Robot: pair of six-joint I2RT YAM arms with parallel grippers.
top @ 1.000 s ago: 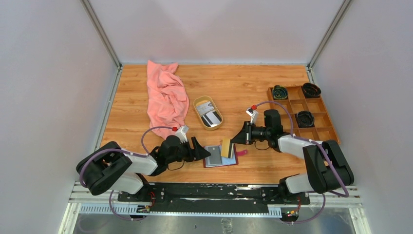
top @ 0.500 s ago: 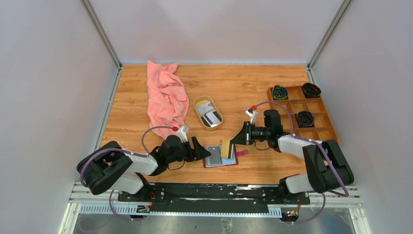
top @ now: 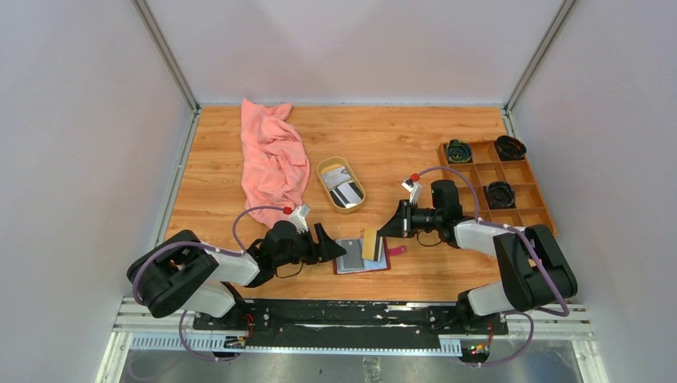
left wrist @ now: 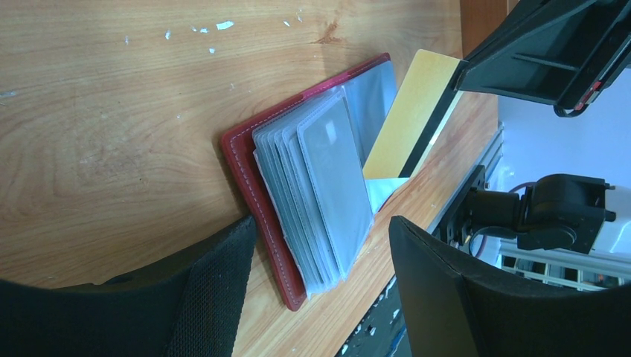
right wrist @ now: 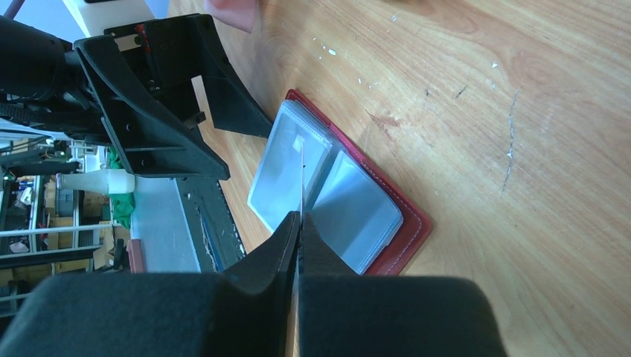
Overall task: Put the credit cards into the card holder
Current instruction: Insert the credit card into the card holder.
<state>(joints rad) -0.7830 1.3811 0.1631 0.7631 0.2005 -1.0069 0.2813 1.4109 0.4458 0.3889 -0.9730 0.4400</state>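
dark red card holder (left wrist: 239, 169); yellow card (left wrist: 408, 111)

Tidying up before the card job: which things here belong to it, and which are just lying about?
Job: open dark red leather-like card holder; thin gold card, pinched in the right hand; black and white cards in the oval tan dish; open left hand.
Lying about: crumpled pink cloth; brown wooden compartment tray holding dark coils.
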